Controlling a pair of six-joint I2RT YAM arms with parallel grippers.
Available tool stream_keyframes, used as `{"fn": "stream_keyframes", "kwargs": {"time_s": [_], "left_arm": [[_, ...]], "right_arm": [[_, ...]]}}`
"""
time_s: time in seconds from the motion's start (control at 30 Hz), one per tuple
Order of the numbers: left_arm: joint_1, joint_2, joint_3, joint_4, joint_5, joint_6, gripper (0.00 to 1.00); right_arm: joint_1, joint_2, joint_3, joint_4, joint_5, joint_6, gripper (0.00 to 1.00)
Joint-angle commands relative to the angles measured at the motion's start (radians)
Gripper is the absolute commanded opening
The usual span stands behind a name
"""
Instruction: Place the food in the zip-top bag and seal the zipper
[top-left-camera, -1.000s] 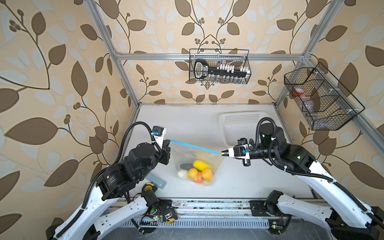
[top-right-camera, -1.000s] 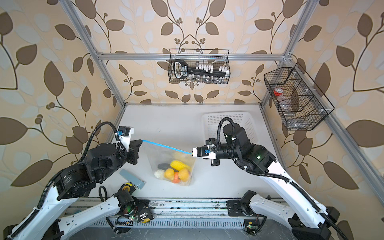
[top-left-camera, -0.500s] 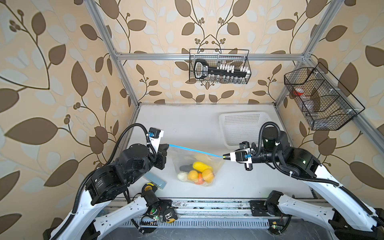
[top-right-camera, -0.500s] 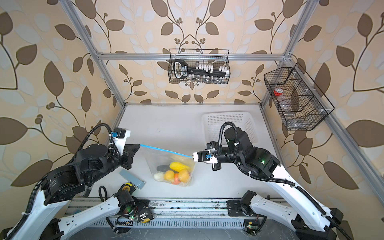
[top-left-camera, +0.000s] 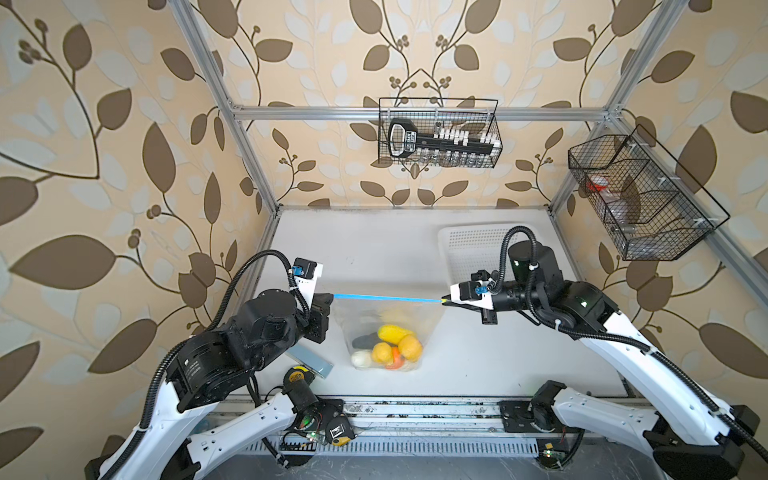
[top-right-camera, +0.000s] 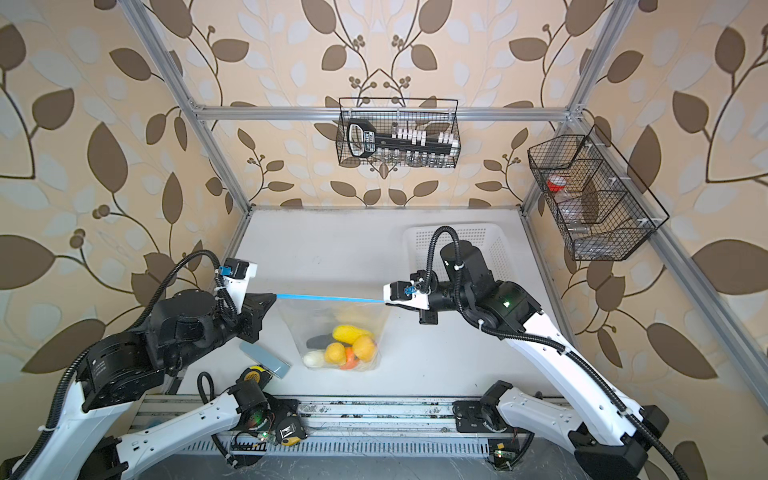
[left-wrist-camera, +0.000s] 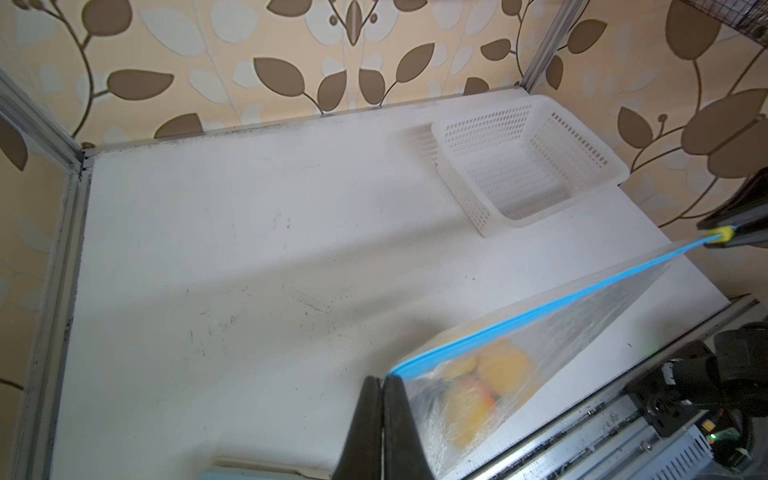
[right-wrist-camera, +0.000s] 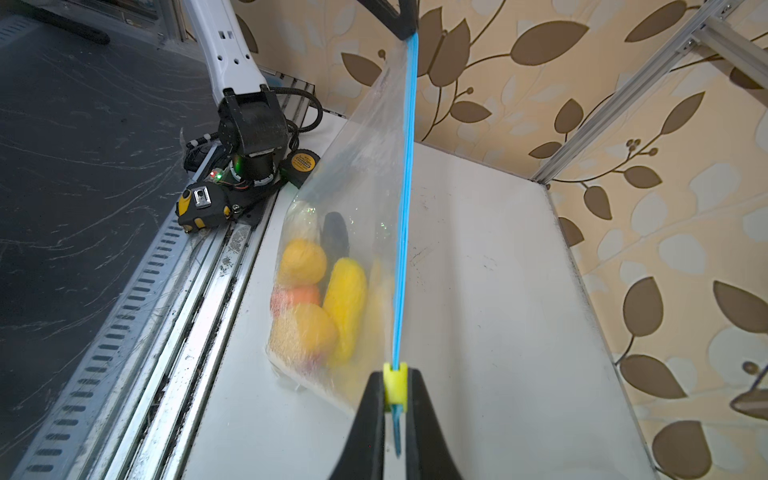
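We stretch the zipper (top-left-camera: 386, 297) along 9-to-3 o'clock: our left gripper (top-left-camera: 329, 296) pinches its 9 o'clock end, and our right gripper (top-left-camera: 444, 300) is clamped on the yellow tab (right-wrist-camera: 395, 384). The zip-top bag (top-left-camera: 357, 320) hangs below, with the food (top-left-camera: 390, 347) inside.

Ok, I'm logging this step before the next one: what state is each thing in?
zip-top bag: held by its top edge, stretched between both claws.
zipper: taut, looks closed along its visible length.
yellow tab: at the zipper's right-claw end, pinched.
food: inside the bag, bunched at the bottom.
left claw: shut on the zipper's other end.
right claw: shut on the yellow tab.
white basket: upright, empty.
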Motion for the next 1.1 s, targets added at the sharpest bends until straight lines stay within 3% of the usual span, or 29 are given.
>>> {"fn": "stream_keyframes", "kwargs": {"time_s": [0.0, 0.27, 0.43, 0.63, 1.07], "left_arm": [[0.014, 0.035, -0.033, -0.031, -0.178, -0.027, 0.00], [0.045, 0.204, -0.081, 0.166, -0.278, 0.117, 0.00], [0.232, 0.314, -0.098, 0.342, -0.129, 0.182, 0.00], [0.407, 0.464, -0.108, 0.505, -0.026, 0.168, 0.00], [0.535, 0.887, 0.054, 0.694, 0.007, 0.087, 0.00]], "right_arm": [[-0.050, 0.050, 0.031, 0.010, -0.063, -0.036, 0.09], [-0.114, 0.227, 0.078, 0.117, -0.073, -0.075, 0.10], [-0.142, 0.297, 0.081, 0.201, -0.071, -0.075, 0.11], [-0.165, 0.384, 0.075, 0.326, -0.056, -0.065, 0.12], [-0.170, 0.637, 0.144, 0.515, 0.095, -0.038, 0.11]]}}
